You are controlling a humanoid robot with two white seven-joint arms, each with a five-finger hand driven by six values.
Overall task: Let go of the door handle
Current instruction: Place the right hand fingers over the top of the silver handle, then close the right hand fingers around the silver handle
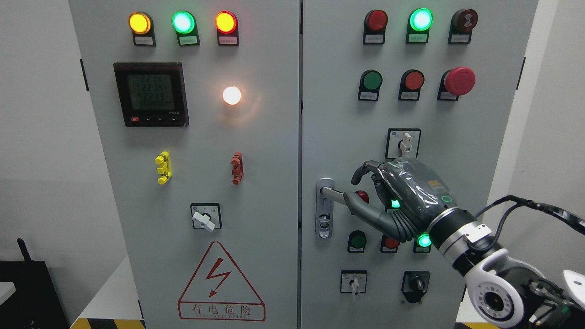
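The silver lever handle [332,194] sits on its lock plate [324,214] at the left edge of the right cabinet door [338,114], with the lever pointing right. My right hand [354,189] comes in from the lower right and hovers at the lever's free end. Its thumb [365,211] lies just below and against the lever tip. The fingers [365,168] arch loosely above the tip and do not wrap the lever. The hand holds nothing. My left arm is out of view.
The right door carries pushbuttons, lit lamps, a red mushroom stop button [459,81] and rotary switches [403,142] close around the hand. The left door [205,137] has a meter, lamps and a warning triangle. A cable [539,208] loops over my forearm.
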